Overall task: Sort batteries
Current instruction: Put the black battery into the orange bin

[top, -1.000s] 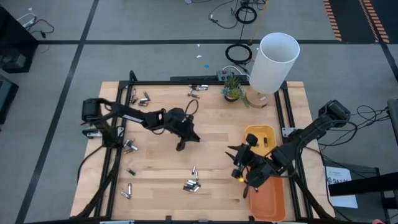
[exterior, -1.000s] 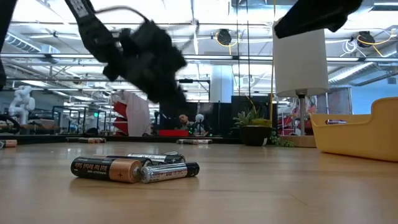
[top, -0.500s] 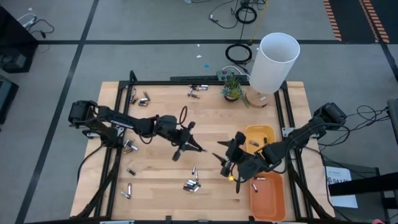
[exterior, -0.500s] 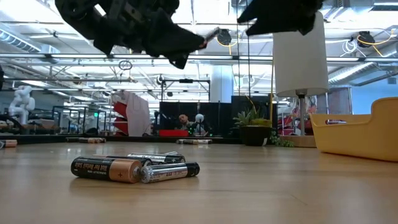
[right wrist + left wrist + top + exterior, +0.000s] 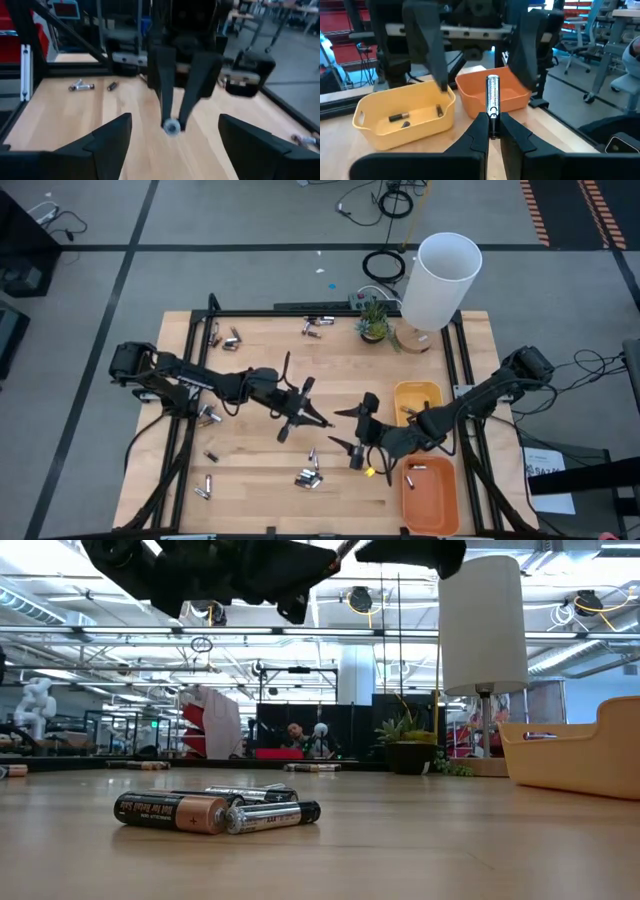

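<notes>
High view: left gripper (image 5: 320, 421) mid-surface, clamped on a silver battery (image 5: 492, 96), facing the right gripper (image 5: 343, 429), whose fingers are spread wide and empty. Yellow tray (image 5: 418, 402) and orange tray (image 5: 430, 493) sit right; loose batteries (image 5: 215, 810) lie near front.

Battery (image 5: 492, 98) lower end: hidden between the left gripper's fingers (image 5: 479, 131).
Yellow tray (image 5: 585, 755): cut off by the low view's edge.

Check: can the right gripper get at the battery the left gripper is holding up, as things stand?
Probably yes. The left gripper pinches the silvery battery by one end, its free end pointing at the right gripper, which faces it with fingers wide open. Nothing shows in the gap between them.
</notes>
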Tool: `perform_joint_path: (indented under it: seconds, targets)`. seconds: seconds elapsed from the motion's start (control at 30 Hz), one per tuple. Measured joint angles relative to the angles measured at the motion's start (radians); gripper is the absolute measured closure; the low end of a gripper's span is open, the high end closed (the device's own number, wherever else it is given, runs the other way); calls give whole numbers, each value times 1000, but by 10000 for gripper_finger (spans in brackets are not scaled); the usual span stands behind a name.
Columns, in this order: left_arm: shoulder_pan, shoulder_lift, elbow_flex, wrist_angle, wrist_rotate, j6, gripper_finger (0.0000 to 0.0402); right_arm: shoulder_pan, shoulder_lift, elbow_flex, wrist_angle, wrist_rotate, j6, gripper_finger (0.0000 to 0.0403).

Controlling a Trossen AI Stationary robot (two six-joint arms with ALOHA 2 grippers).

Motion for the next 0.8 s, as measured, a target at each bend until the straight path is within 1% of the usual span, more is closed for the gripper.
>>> perform_joint_path:
  seconds: [0.2, 0.53, 0.8]
  targets:
    - [-8, 0, 0, 27, -4, 0, 372, -1, 0, 0, 19, 1, -25, 141]
    - [-15, 0, 0, 88, -4, -3, 372, -7, 0, 0, 49, 0, -51, 225]
    - [-17, 0, 0, 93, -38, -3, 372, -8, 0, 0, 49, 0, -51, 275]
